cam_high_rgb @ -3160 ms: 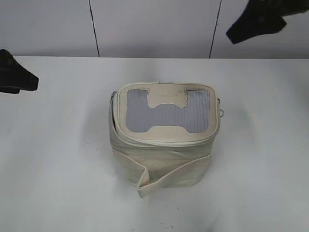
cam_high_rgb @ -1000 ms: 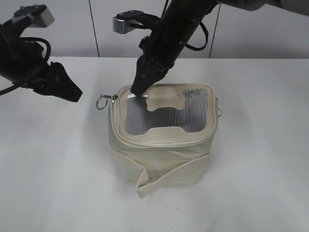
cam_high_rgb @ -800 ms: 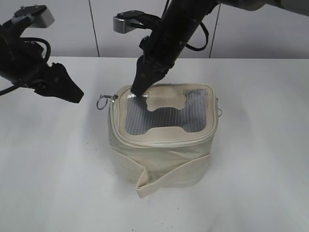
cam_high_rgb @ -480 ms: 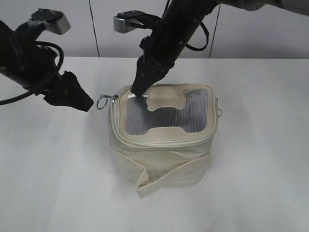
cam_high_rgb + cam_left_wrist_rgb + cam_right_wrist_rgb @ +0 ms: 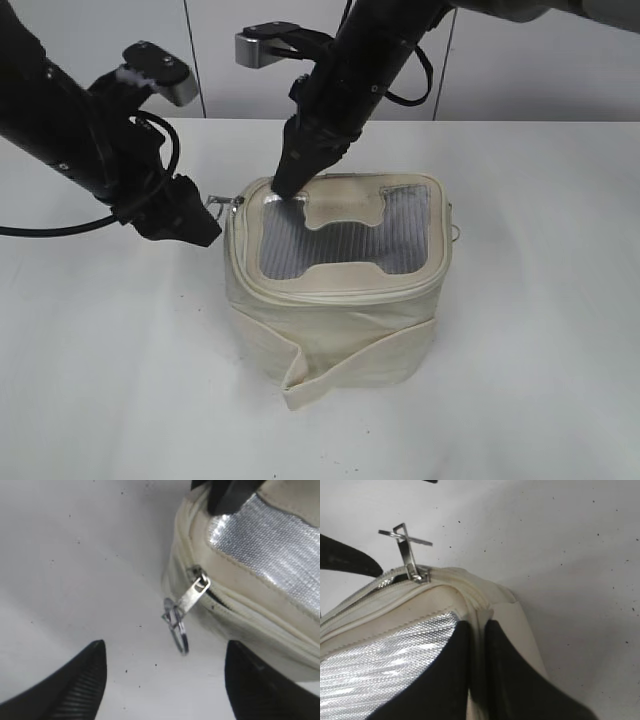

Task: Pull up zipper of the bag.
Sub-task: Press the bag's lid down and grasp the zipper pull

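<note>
So the left end effector (image 5: 162, 680) is sitting wide open at the bottom of the left wrist frame, both fingers spread with nothing between them, lined up on the little silver slider (image 5: 196, 590) and its ring pull (image 5: 177, 630) dangling off the corner of the bag (image 5: 335, 290). Looks like it's setting up to pinch that pull and run the zipper (image 5: 235, 605) round the lid edge. The right end effector (image 5: 283, 186) is doing the boring job: fingers nearly together, pinching the bag's raised seam edge at the lid's upper-left corner in the exterior frame, probably so the bag isn't sliding when the pull gets tugged. The bag itself is sitting mid-frame on the white surface (image 5: 540, 330), strap hanging loose round the body.
</note>
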Robot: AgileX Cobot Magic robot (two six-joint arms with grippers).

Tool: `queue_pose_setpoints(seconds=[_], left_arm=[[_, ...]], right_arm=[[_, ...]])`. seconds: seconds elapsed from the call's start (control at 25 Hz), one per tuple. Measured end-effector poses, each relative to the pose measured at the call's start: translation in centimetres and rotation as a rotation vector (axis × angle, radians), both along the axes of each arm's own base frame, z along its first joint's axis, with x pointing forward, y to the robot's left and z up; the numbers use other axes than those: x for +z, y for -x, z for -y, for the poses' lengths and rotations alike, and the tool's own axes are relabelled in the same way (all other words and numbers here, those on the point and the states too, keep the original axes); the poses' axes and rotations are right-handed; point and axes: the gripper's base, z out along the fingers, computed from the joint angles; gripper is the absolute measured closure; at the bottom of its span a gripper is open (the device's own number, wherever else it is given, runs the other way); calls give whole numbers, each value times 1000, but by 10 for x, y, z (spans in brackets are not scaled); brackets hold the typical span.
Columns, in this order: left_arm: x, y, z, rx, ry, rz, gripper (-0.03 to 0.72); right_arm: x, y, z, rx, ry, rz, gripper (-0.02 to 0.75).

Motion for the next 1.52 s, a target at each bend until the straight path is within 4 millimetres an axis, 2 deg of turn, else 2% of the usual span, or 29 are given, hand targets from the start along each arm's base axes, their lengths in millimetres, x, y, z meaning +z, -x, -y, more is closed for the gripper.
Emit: queue_pose_setpoints(seconds=[0.12, 0.4, 0.56, 0.68, 0.76, 0.88, 0.96, 1.0, 1.16, 1.52], left_arm=[[-7, -5, 2, 11, 2, -10, 127], [-6, -10, 4, 39, 26, 15, 133], [-6, -12, 4, 55, 37, 30, 186], [-7, -12, 6, 50, 40, 35, 279], [-7, -11, 10, 30, 36, 42, 373], [-9, -6, 20, -22, 21, 51, 593], [-9, -3, 23, -52, 4, 60, 673], [-10, -3, 23, -58, -2, 63, 689], [-11, -2, 21, -88, -33, 56, 691], [-12, 10, 16, -83, -94, -84, 691]], right_arm=[[0, 0, 0, 0, 0, 0, 679], [0, 0, 0, -1, 0, -1, 679], [0, 0, 0, -1, 0, -1, 682], [0, 0, 0, -1, 0, -1, 682], [0, 0, 0, -1, 0, -1, 682], [0, 0, 0, -1, 0, -1, 682], [0, 0, 0, -2, 1, -1, 682], [0, 0, 0, -2, 1, -1, 682], [0, 0, 0, -3, 1, -3, 682], [0, 0, 0, -32, 3, -19, 683]])
